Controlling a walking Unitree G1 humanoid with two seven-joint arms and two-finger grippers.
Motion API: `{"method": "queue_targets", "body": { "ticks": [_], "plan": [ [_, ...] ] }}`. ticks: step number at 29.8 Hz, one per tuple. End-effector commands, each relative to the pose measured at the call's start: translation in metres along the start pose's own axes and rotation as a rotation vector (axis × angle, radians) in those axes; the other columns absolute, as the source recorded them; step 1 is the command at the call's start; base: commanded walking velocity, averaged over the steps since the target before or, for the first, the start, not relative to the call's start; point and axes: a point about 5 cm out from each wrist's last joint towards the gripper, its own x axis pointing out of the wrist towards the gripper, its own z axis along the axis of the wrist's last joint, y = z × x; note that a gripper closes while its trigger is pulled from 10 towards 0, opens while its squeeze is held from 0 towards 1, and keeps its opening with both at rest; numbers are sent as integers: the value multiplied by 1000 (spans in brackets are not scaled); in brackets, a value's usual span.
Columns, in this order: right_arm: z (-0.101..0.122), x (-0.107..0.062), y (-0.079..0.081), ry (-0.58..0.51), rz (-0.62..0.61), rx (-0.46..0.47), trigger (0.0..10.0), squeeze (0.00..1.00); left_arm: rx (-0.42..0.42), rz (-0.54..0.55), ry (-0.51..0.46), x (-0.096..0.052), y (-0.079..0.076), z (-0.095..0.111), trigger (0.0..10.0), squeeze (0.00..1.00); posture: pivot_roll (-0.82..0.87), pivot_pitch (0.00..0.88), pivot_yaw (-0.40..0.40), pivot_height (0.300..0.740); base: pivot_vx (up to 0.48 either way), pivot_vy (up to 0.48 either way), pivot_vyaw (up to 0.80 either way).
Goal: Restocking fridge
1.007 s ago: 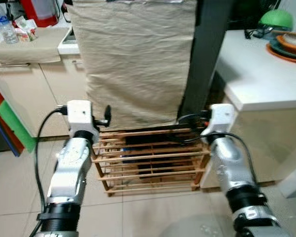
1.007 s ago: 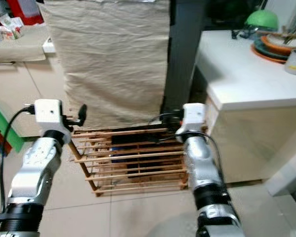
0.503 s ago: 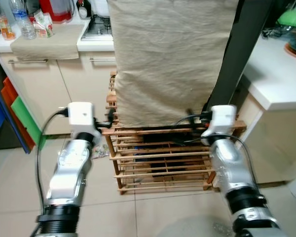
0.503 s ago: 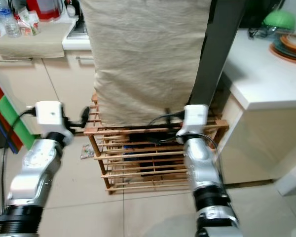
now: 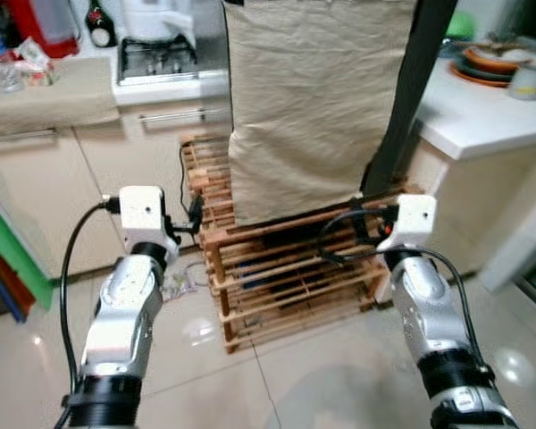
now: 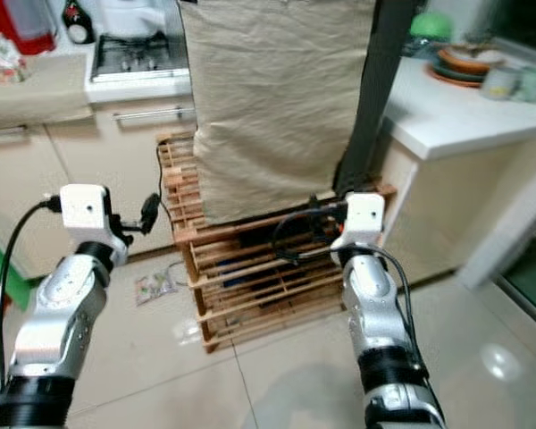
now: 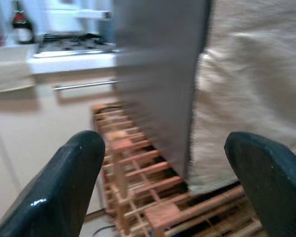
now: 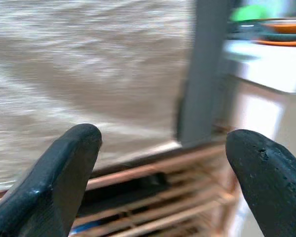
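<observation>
Fridge [image 5: 314, 98] dead ahead, draped in beige cloth [image 6: 272, 98], standing on a wooden slatted rack [image 5: 286, 268]. Left gripper [image 7: 163, 187] hangs beside the rack's left end, fingers spread wide, empty. Right gripper [image 8: 160, 182] faces the cloth's lower edge, spread wide too. White tabletop [image 5: 482, 121] carries dishes [image 5: 491, 67] at far right.

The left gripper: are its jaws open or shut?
Open. In the left wrist view the left gripper shows its two black fingers far apart, holding nothing.
</observation>
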Motion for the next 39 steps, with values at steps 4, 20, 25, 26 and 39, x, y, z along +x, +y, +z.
{"method": "queue_targets", "body": {
  "ticks": [4, 20, 25, 26, 39],
  "plan": [
    [2, -2, -5, -14, -25, -5, 10000, 0, -3, -49, -35, 5, -9, 8, 10000, 0, -147, 0, 62, 740, 0, 480, -731],
    [9, -7, -6, -53, -48, -3, 10000, 0, -26, -158, -79, 9, -24, 12, 10000, 0, -170, 0, 92, 740, 0, 480, -732],
    [10, -8, -6, -63, -49, -11, 10000, 0, -16, -147, -94, 8, -22, 16, 10000, 0, -159, 0, 81, 740, 0, 480, -725],
    [9, -9, -5, -57, -47, -16, 10000, 0, -11, -135, -101, 8, -21, 17, 10000, 0, -156, 0, 76, 740, 0, 480, -725],
    [9, -9, 1, -54, -33, -36, 10000, 0, -79, -108, -161, 9, -24, 26, 10000, 0, -158, 0, 62, 740, 250, 78, -148]
  ]
}}
